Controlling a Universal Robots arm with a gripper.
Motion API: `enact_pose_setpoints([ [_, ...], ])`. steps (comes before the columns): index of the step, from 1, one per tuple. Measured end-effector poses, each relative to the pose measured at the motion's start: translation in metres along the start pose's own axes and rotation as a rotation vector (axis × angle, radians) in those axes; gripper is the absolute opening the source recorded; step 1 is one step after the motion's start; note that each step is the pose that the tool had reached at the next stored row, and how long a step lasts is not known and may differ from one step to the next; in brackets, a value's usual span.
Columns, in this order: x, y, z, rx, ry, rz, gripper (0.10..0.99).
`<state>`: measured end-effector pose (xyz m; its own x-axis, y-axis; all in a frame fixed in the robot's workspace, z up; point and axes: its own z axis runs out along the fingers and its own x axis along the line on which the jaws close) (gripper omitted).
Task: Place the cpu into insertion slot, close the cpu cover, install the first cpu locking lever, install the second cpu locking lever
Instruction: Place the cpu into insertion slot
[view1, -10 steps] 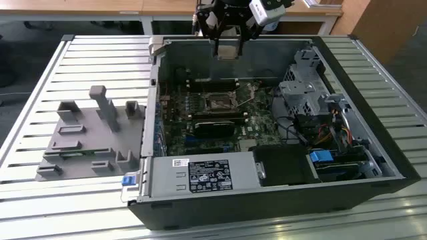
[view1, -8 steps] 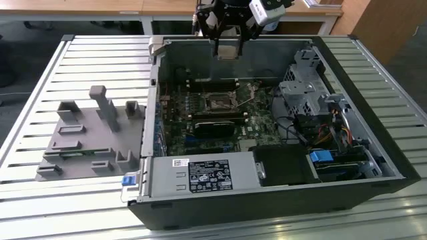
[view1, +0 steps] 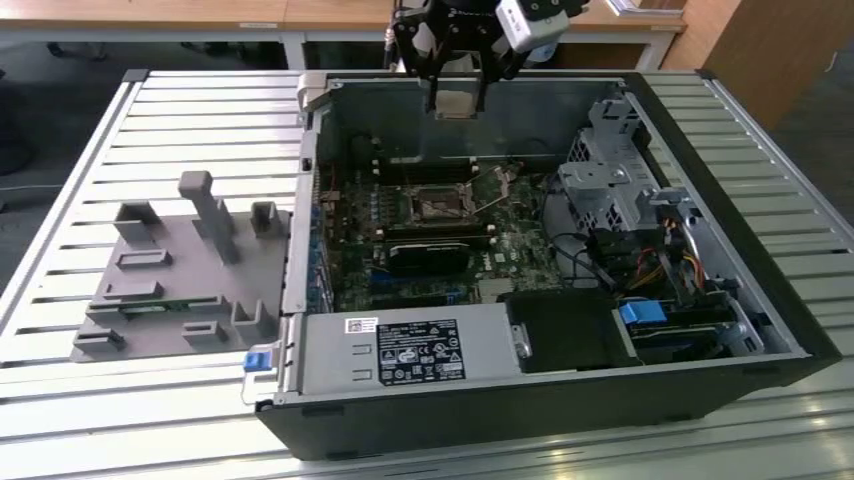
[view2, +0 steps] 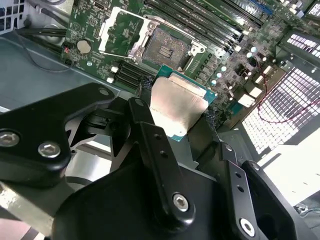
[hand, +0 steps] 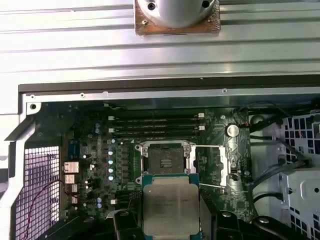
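The exterior view shows the gripper (view1: 454, 100) hanging over the open computer case (view1: 787, 330). In the second wrist view the cpu cover (view2: 122, 30) is swung open. Next to it the insertion slot (view2: 165, 47) is bare, below and just ahead of the gripper. Its fingers (view2: 142, 97) are clamped on opposite edges of the cpu (view2: 177, 105), so nothing is seated yet and the cover and both levers remain. A thin slanted rod (view1: 495, 195) under the gripper may be one locking lever. The chip's underside is hidden.

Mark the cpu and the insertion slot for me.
cpu (hand: 170, 207), first wrist view, centre of its metal face.
insertion slot (hand: 166, 160), first wrist view, its dark centre.
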<state>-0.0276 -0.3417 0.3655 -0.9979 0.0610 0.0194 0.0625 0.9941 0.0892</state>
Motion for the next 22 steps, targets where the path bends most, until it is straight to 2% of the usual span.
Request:
enact_pose_setpoints([
  [7, 0.0, 0.0, 0.0001, -0.001, -0.0032, 0.036, 0.541],
  [22, 0.0, 0.0, 0.0002, -0.002, -0.0069, 0.077, 0.541],
])
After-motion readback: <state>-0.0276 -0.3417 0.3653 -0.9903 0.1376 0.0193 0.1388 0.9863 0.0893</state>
